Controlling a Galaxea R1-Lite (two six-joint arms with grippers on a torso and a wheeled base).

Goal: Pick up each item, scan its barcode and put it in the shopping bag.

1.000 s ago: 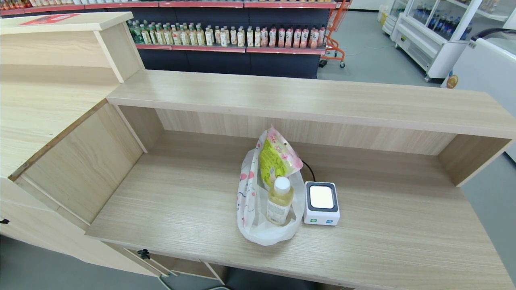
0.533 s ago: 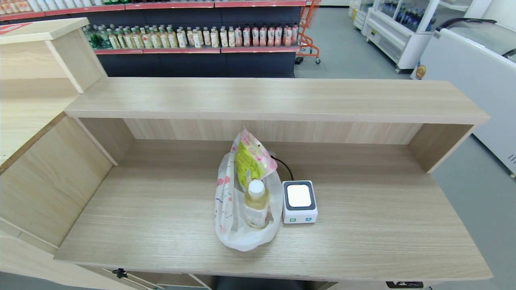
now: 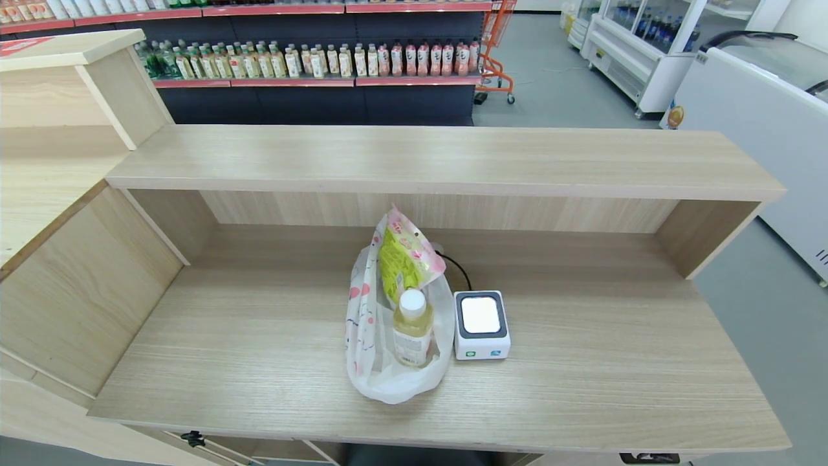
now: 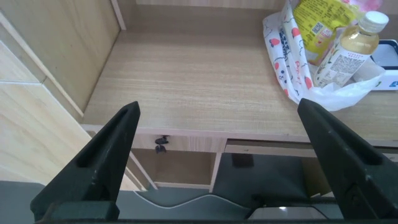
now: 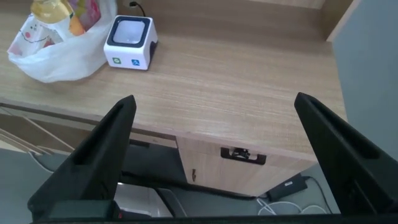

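wooden counter (image 3: 259,362) | drink shelves (image 3: 310,61) | orange cart (image 3: 497,29) | white freezers (image 3: 647,71)

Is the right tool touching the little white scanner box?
Apart. The right wrist view shows the right tool open, with a stretch of bare counter between it and the scanner box.

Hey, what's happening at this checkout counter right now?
Nothing is being handled. The drink bottle and green snack packet sit in the shopping bag beside the barcode scanner. The left end effector and right end effector hang open and empty before the counter.
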